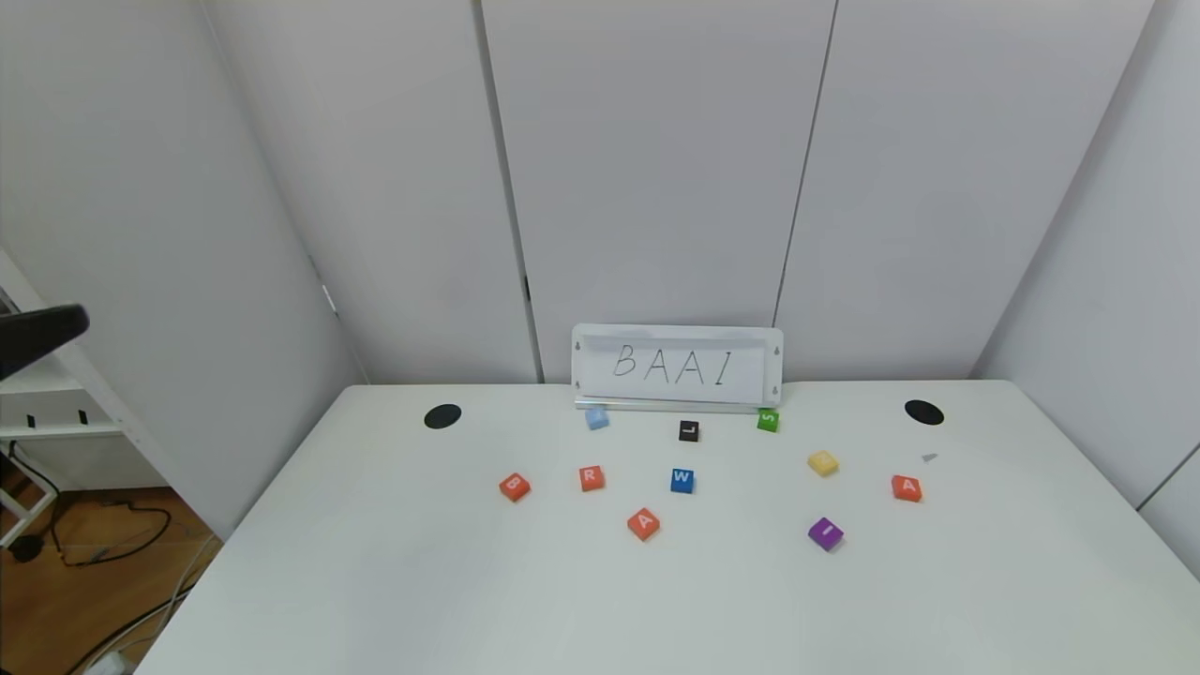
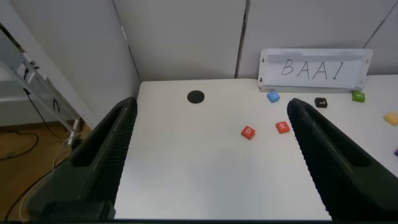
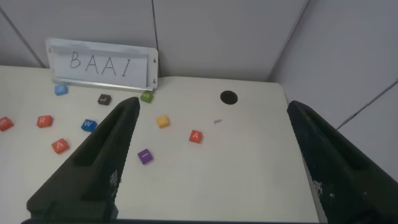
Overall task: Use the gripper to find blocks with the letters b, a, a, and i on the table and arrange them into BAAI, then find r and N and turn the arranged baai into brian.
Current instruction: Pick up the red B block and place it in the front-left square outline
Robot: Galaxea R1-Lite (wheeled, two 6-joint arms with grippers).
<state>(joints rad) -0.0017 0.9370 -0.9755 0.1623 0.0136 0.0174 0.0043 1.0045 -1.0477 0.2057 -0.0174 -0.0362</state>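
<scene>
On the white table (image 1: pixel 394 581) lie the orange-red B (image 1: pixel 514 487), an orange-red A (image 1: pixel 643 524), a second A (image 1: pixel 907 487) and the purple I (image 1: pixel 825 533), all scattered apart. The orange-red R (image 1: pixel 592 478) lies right of B. The yellow N (image 1: pixel 822 462) lies at the back right. My left gripper (image 2: pixel 211 104) is open and empty, high above the table's left side, with B (image 2: pixel 248 132) and R (image 2: pixel 282 127) ahead. My right gripper (image 3: pixel 212 106) is open and empty, high above the right side, with A (image 3: pixel 195 136) and I (image 3: pixel 145 156) ahead. Only the left gripper's tip shows in the head view.
A white sign reading BAAI (image 1: pixel 677 367) stands at the back edge. Near it lie a light blue tile (image 1: pixel 597 418), a black L (image 1: pixel 689 430), a green S (image 1: pixel 768 421) and a blue W (image 1: pixel 682 480). Two black holes (image 1: pixel 442 416) (image 1: pixel 923 412) mark the back corners. White walls surround the table.
</scene>
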